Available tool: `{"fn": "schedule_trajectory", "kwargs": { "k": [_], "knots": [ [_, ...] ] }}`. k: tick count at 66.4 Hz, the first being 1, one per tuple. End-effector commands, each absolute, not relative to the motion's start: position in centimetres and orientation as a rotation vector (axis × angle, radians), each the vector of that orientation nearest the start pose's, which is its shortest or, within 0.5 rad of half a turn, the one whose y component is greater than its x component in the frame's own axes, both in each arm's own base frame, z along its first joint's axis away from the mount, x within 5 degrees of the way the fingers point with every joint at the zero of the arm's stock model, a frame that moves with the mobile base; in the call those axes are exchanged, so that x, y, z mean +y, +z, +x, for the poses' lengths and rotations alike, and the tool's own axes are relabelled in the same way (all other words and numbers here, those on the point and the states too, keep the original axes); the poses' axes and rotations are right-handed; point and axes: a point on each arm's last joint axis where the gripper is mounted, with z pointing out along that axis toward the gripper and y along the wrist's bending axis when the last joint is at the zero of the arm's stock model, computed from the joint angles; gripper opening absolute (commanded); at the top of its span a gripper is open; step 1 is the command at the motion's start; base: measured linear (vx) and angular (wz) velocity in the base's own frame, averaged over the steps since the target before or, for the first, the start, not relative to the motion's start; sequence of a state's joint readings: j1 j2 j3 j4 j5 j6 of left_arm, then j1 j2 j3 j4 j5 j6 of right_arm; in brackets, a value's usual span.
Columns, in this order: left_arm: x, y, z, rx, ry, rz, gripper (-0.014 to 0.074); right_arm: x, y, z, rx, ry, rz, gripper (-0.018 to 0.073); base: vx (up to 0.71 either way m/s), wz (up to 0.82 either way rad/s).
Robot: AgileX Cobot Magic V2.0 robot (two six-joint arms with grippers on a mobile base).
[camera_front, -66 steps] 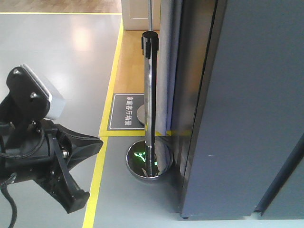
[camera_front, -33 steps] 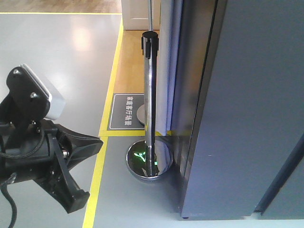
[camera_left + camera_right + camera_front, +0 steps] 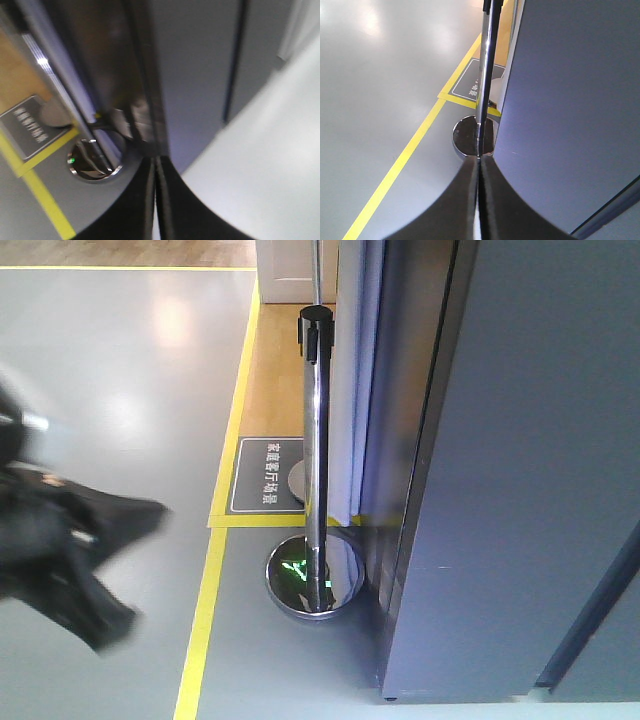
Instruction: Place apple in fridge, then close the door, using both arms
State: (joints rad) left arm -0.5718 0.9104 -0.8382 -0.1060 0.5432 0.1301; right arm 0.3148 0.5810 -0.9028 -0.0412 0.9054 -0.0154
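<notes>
Clearly, both the left gripper (image 3: 155, 165) and the right gripper (image 3: 480, 162) are seen pressed closed, nothing between the jaws. A chrome post (image 3: 315, 450) is seen just beside the dark grey fridge (image 3: 530, 470).

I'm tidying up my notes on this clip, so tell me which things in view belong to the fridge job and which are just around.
Job:
fridge
left gripper, shut
right gripper, shut
(apple not in view)

Just around:
chrome barrier post
its round base
floor sign
yellow floor tape

A mirror-polished metal stanchion (image 3: 316, 440) stands on glossy grey floor (image 3: 130, 350) beside the fridge (image 3: 530, 460), matt dark grey.
</notes>
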Motion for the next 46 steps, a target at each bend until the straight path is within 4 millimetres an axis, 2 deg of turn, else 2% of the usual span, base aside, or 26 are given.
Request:
{"fn": "schedule_trajectory", "kwargs": {
  "k": [1, 9, 17, 26, 39, 43, 46],
  "knots": [
    [-7.6, 36.4, 15.0, 1.876, -0.351, 0.438, -0.0006, 2.5, 39.9, 8.5, 1.951, 0.14, -0.339, -0.0002, 0.0, 0.0],
    [-3.8, 34.0, 13.1, 1.799, -0.203, 0.266, -0.0006, 2.5, 39.9, 8.5, 1.951, 0.14, -0.339, -0.0002, 0.0, 0.0],
    [-1.6, 30.6, 10.2, 1.693, -0.096, 0.161, -0.0006, 2.5, 39.9, 8.5, 1.951, 0.14, -0.339, -0.0002, 0.0, 0.0],
    [-0.6, 26.2, 7.4, 1.61, -0.061, 0.059, -0.0006, 2.5, 39.9, 8.5, 1.951, 0.14, -0.339, -0.0002, 0.0, 0.0],
    [0.0, 20.7, 5.9, 1.524, -0.109, -0.099, -0.0006, 2.5, 39.9, 8.5, 1.951, 0.14, -0.339, -0.0002, 0.0, 0.0],
    [0.1, 19.6, 5.6, 1.481, -0.123, -0.13, -0.0006, 2.5, 39.9, 8.5, 1.95, 0.14, -0.339, -0.0002, 0.0, 0.0],
    [0.1, 19.6, 5.6, 1.515, -0.107, -0.123, -0.0006, 2.5, 39.9, 8.5, 1.951, 0.138, -0.339, -0.0002, 0.0, 0.0]
  ]
}}
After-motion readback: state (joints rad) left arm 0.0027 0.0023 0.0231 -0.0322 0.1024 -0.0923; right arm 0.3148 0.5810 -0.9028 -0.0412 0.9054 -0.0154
